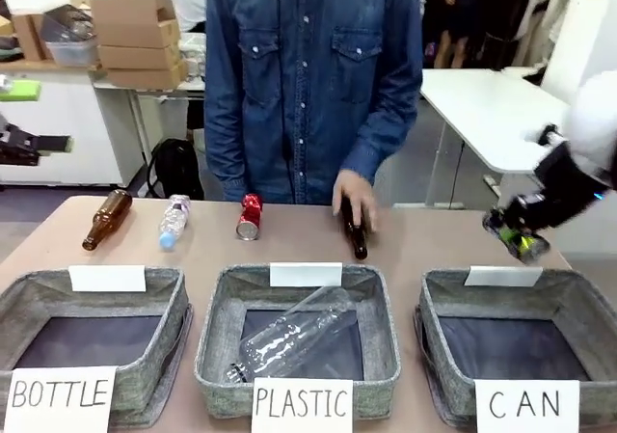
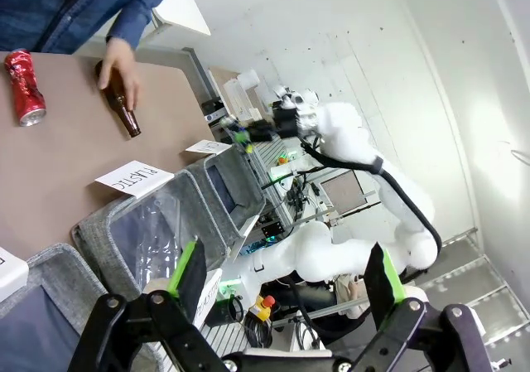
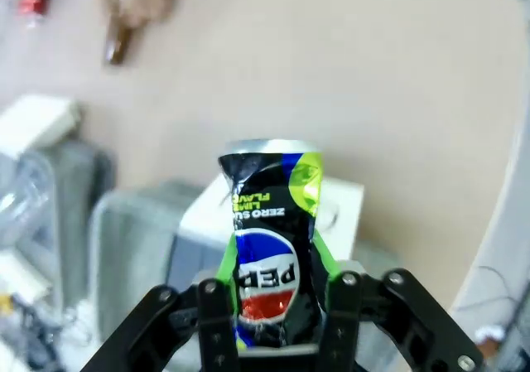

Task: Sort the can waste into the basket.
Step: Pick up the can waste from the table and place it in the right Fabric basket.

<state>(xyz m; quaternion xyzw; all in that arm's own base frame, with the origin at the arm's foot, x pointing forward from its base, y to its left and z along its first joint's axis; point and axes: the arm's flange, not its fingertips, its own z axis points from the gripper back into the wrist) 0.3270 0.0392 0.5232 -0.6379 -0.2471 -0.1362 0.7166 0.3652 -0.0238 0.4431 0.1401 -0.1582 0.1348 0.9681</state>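
The dark blue-green Pepsi can [image 3: 269,248] stands crushed between the green pads of my right gripper [image 3: 273,301], which is shut on it. In the front view that gripper [image 1: 518,237] hangs just above the far rim of the grey basket [image 1: 578,293] signed "CAN", whose dark inside holds nothing. The shiny red can [image 1: 250,216] lies on the table's far side near the middle, and also appears as the red can [image 2: 25,86] in the left wrist view. My left gripper [image 2: 286,277] is open and holds nothing, off the table's left side [image 1: 39,146].
A person's hand [image 1: 352,200] rests on a brown bottle [image 1: 356,237] behind the PLASTIC bin [image 1: 217,356], which holds a clear bottle [image 1: 289,341]. Another brown bottle [image 1: 106,219] and a clear plastic bottle [image 1: 174,221] lie far left, behind the BOTTLE bin [image 1: 164,351].
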